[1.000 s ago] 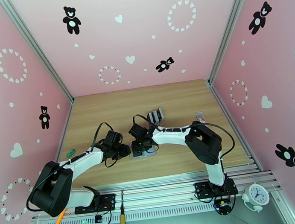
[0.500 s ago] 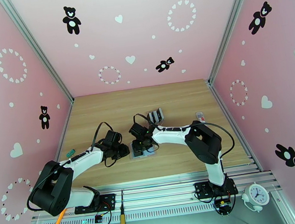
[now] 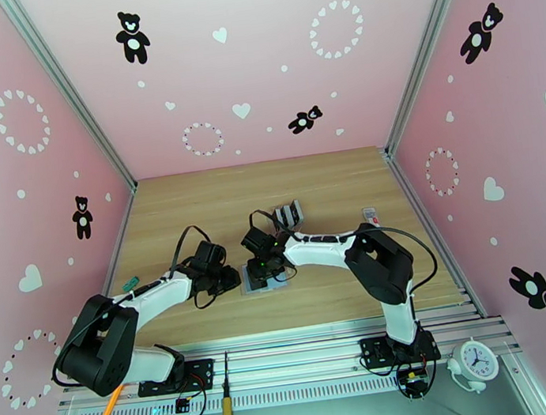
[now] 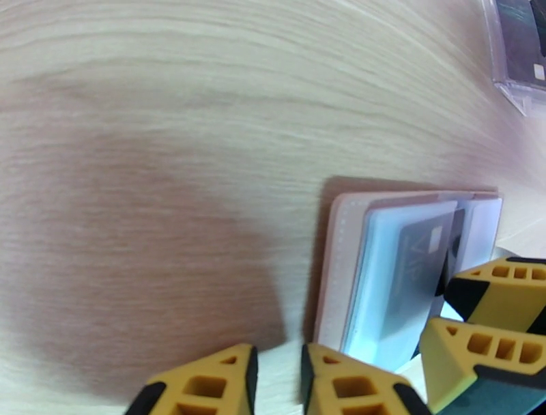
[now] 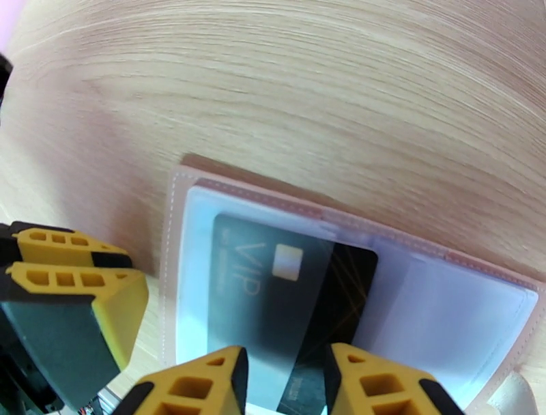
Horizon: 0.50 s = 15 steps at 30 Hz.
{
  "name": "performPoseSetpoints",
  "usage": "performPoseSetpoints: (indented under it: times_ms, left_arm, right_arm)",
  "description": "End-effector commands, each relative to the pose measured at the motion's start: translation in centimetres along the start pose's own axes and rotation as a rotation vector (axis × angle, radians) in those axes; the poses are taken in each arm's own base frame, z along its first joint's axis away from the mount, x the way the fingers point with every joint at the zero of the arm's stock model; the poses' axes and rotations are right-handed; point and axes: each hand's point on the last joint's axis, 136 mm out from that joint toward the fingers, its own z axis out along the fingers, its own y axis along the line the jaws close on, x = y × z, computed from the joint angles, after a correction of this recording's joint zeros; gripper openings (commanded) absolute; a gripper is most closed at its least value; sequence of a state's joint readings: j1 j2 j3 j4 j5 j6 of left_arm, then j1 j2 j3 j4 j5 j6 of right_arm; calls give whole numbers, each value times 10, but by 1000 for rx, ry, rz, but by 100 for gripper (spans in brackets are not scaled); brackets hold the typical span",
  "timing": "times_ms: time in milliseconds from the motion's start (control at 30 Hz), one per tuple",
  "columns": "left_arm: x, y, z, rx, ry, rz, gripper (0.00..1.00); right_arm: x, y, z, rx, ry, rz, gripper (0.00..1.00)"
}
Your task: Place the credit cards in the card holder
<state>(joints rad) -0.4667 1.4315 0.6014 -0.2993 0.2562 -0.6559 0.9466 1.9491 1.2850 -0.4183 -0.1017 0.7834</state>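
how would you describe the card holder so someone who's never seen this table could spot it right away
On the wooden table, look near the middle, between the left gripper and right gripper. The card holder lies open and flat there: a tan-pink booklet with bluish clear sleeves, a dark card partly in one. The clear rack farther back holds its cards upright instead.

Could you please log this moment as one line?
credit card: partway into card holder sleeve | right tool: over card's near end | left tool: at holder's edge
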Motion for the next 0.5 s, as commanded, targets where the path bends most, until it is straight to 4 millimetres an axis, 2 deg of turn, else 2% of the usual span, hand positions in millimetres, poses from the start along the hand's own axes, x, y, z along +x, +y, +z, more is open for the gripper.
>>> performPoseSetpoints:
  times_ms: [0, 267, 467]
  left_arm:
    - [-3, -8, 4, 33, 13, -1, 26]
    - [-3, -12, 4, 41, 17, 4, 26]
    - [-3, -13, 6, 40, 20, 6, 25]
  right_arm:
    - [1, 6, -8, -35, -1, 6, 36]
    - [-7, 0, -26, -8, -39, -4, 36]
    - [-4, -11, -26, 19, -29, -1, 36]
